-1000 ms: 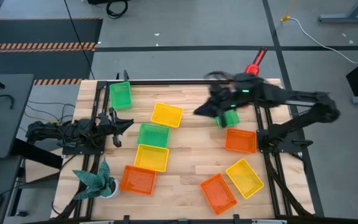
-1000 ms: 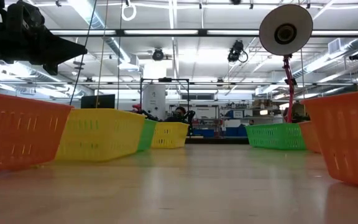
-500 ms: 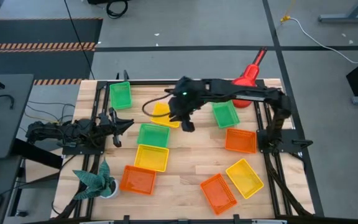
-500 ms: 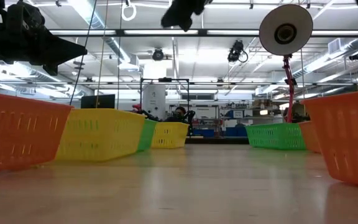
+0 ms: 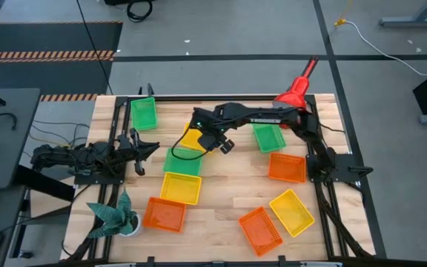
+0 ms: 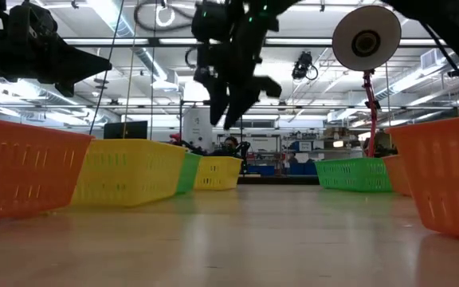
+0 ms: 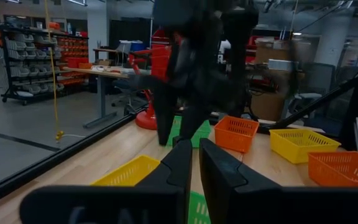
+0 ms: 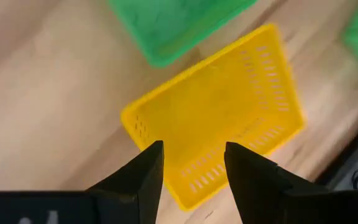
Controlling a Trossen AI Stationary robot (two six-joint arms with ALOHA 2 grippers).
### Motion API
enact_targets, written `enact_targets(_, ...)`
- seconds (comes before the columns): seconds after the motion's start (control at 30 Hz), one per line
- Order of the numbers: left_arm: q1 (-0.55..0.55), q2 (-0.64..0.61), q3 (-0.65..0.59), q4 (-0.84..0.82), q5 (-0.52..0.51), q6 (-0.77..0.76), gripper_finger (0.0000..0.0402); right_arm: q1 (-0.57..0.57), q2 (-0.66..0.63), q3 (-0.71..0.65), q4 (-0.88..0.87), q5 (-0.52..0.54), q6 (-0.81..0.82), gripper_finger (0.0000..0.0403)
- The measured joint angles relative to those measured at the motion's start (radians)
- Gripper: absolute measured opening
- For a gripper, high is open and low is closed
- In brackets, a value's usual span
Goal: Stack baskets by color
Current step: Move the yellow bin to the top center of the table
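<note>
Nine baskets lie scattered on the wooden surface (image 5: 221,185) as the right arm stretches far across it from its base at the right edge, its long dark links running along the rear half; the right tool (image 5: 212,141) hangs over the rear yellow basket (image 5: 193,137), above it and not touching, fingers a little under half open with the basket's mesh floor showing between them in the right wrist view (image 8: 219,124). Just beside that basket sits a green basket (image 5: 181,160), then another yellow basket (image 5: 181,188) and an orange basket (image 5: 164,213) in a loose line toward the front; a second green basket (image 5: 144,113) stands at the rear left corner and a third green basket (image 5: 269,136) near the red lamp (image 5: 295,87); on the right side lie two orange baskets (image 5: 286,167) (image 5: 260,229) and the last yellow basket (image 5: 292,211). The left arm waits folded low at the left edge, its left tool (image 5: 145,148) pointing inward, fingers nearly pressed together and holding nothing.
</note>
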Motion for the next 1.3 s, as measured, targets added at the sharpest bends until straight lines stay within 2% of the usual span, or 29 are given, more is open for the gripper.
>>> enact_targets(0.13, 0.0, 0.0, 0.0, 0.0, 0.0, 0.0, 0.0037, -0.018, 0.041, -0.001, -0.011, 0.011, -0.082, 0.017)
enact_targets(0.3, 0.0, 0.0, 0.0, 0.0, 0.0, -0.026, 0.0032, -0.037, 0.046, 0.0, -0.044, -0.026, -0.107, 0.0166)
enact_targets(0.47, 0.0, 0.0, 0.0, -0.001, 0.0, -0.058, 0.003, -0.061, 0.039, -0.004, -0.097, -0.103, -0.154, 0.0162)
enact_targets(0.7, 0.0, 0.0, 0.0, -0.002, 0.0, -0.059, 0.0037, -0.072, 0.039, -0.072, 0.012, -0.107, -0.18, 0.0147)
enact_targets(0.93, 0.0, 0.0, 0.0, -0.002, 0.0, -0.061, 0.0028, -0.071, 0.039, -0.167, 0.134, -0.065, -0.17, 0.0122)
enact_targets(1.07, 0.0, 0.0, 0.0, -0.002, 0.0, -0.061, 0.0031, -0.071, 0.039, -0.192, 0.17, -0.058, -0.121, 0.009)
enact_targets(1.2, 0.0, 0.0, 0.0, -0.001, 0.0, -0.061, 0.0036, -0.068, 0.037, -0.194, 0.17, -0.058, -0.013, 0.002)
enact_targets(1.3, 0.0, 0.0, 0.0, -0.001, 0.0, -0.061, 0.0038, -0.066, 0.017, -0.194, 0.166, -0.059, 0.104, 0.0014)
